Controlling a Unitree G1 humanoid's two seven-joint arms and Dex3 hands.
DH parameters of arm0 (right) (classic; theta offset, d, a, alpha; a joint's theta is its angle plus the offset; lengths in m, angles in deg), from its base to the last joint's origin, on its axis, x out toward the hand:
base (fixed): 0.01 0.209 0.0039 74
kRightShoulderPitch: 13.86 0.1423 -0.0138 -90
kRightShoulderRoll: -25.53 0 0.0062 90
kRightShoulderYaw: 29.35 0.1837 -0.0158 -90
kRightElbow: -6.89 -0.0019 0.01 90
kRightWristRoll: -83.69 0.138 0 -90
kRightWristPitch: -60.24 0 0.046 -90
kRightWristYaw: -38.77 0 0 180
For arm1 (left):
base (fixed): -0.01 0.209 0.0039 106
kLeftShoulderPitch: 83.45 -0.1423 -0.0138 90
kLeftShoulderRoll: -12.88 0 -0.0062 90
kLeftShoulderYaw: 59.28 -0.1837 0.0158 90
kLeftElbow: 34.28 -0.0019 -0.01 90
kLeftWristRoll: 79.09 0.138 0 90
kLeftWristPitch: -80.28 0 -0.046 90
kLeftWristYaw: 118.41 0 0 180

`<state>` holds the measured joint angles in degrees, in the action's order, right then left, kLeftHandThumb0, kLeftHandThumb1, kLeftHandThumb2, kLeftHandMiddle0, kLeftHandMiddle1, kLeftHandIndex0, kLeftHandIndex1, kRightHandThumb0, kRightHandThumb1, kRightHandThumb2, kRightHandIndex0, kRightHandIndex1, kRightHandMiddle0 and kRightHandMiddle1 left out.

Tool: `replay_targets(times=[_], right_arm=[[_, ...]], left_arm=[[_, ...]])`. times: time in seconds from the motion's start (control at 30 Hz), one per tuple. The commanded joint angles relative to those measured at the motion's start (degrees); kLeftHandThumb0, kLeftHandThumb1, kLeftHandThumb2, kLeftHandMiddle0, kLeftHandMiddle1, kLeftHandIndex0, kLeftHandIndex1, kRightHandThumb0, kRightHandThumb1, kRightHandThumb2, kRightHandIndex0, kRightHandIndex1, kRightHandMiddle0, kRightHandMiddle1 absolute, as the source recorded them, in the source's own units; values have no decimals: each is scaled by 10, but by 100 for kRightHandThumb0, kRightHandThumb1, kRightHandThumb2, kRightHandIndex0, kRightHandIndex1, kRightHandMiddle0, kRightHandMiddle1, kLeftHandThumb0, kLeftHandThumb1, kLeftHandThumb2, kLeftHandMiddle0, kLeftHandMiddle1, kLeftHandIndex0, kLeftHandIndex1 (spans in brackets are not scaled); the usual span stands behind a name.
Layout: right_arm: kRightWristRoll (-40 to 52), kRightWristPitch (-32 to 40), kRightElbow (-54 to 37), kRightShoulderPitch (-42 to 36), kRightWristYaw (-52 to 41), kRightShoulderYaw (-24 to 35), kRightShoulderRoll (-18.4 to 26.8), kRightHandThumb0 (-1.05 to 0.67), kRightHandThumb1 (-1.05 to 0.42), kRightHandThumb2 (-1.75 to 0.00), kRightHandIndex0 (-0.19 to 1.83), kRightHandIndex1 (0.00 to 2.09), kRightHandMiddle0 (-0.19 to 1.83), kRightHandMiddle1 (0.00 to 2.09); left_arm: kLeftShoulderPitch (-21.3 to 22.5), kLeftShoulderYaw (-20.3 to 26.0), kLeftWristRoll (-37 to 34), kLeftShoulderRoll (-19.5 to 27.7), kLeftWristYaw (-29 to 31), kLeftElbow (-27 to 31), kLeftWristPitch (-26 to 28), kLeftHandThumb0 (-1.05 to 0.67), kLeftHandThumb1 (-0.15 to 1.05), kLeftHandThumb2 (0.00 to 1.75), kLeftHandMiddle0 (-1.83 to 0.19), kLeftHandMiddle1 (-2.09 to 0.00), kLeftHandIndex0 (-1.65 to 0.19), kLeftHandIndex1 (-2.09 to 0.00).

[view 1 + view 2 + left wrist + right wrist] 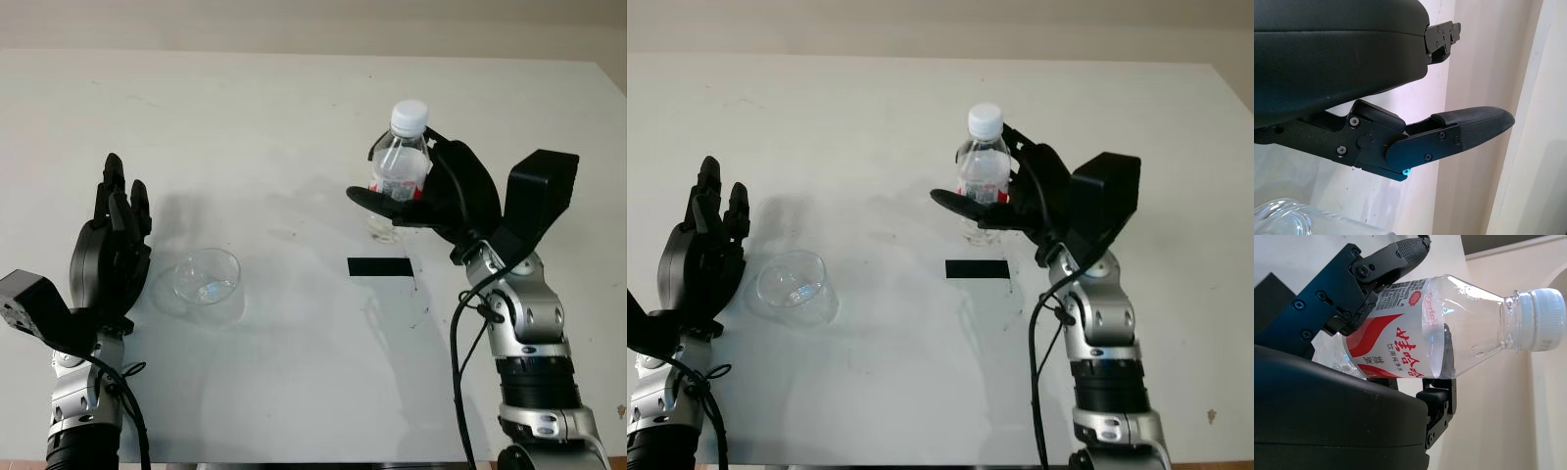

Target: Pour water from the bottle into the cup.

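Clear plastic water bottle (400, 176) w/ white cap on, red-white label, held upright in right hand above table's right side. Clear cup (207, 282) upright on the left, well apart from bottle, looks empty.

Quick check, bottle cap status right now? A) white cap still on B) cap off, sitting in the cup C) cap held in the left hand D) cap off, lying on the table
A: the white cap sits on the neck of the bottle, which the right hand grips around its labelled body, upright; the left hand is open beside the cup.
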<state>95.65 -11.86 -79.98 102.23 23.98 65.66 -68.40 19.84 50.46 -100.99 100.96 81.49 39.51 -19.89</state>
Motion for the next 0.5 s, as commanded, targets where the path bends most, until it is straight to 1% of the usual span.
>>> replay_targets(times=[0.0, 0.27, 0.37, 0.47], right_arm=[[0, 0, -7, -15, 4, 0, -6, -37, -105, -47, 124, 209, 81, 209], [-20, -55, 15, -57, 16, -14, -32, -41, -105, -47, 127, 209, 79, 209], [-27, -91, 32, -68, 15, -16, -38, -41, -105, -48, 123, 209, 74, 209], [-21, -106, 47, -71, 18, -12, -47, -42, -105, -46, 121, 209, 71, 209]], left_arm=[[-19, -1, 1, -5, 0, -5, 4, -84, 105, 71, 19, 0, 19, 0], [-20, 2, 2, 2, 3, -7, 4, -84, 105, 70, 19, 0, 19, 0], [-19, 2, 0, 1, 1, -6, 7, -84, 105, 71, 19, 0, 19, 0], [-20, 3, 0, 1, 2, -4, 9, -83, 105, 71, 19, 0, 19, 0]])
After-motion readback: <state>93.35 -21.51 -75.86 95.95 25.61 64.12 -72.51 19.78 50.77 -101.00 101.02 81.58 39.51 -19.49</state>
